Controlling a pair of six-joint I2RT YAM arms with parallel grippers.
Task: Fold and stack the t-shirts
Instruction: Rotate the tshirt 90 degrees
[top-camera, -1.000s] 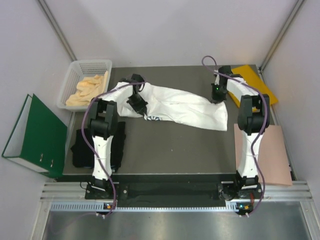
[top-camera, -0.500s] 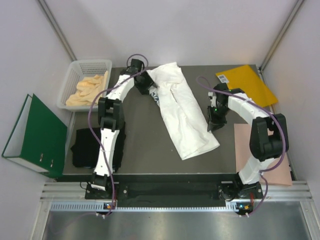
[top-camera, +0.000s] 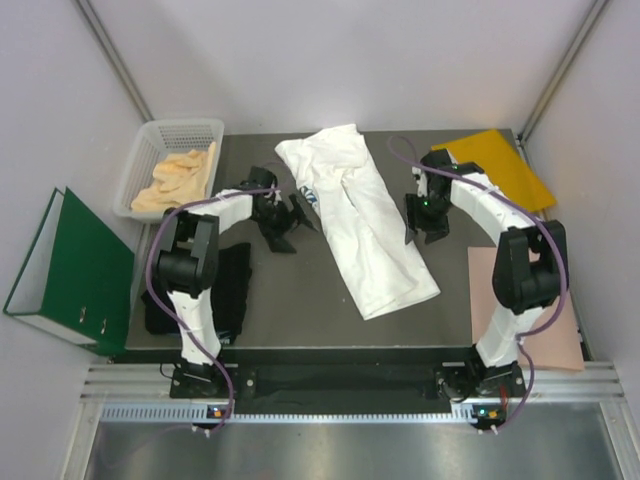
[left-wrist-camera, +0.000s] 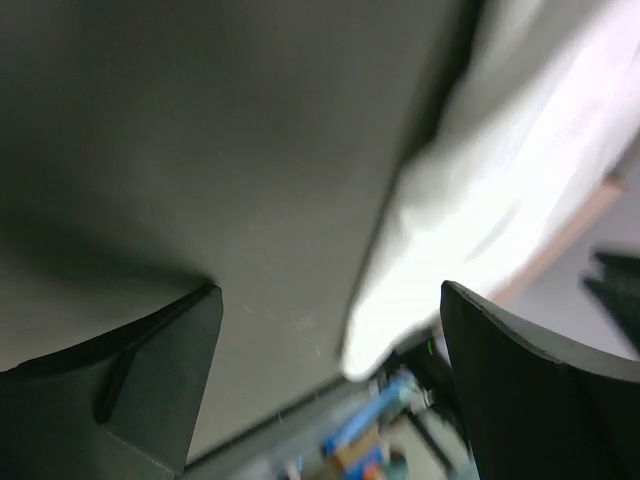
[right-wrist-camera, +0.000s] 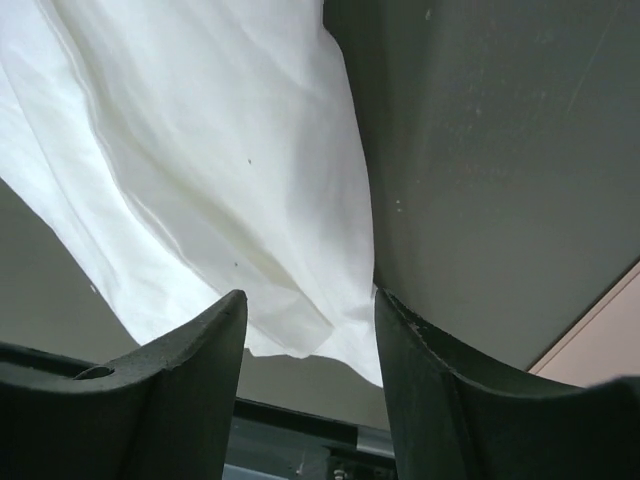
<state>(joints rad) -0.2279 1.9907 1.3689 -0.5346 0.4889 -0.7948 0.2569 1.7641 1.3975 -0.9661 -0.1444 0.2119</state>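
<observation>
So the white t-shirt (top-camera: 360, 225) is lying on the bench (top-camera: 300, 320) as one long rumpled strip. It runs diagonally from the far edge down toward the near right, with a bit of the blue print peeking out on its left side. The left hand (top-camera: 288, 222) sits just off the shirt's left edge with its jaws spread wide and nothing in them. The right hand (top-camera: 418, 225) is right by the shirt's other edge. Its wrist cam shows the fingers (right-wrist-camera: 180, 390) apart with the cloth just lying below the gap, so it's not gripping either.

The black t-shirt (top-camera: 232, 295) is bunched at the near left corner, partly under the left arm and well apart from the white one. An orange envelope (top-camera: 500, 165) and a pink sheet (top-camera: 545, 310) lie off to the right.
</observation>
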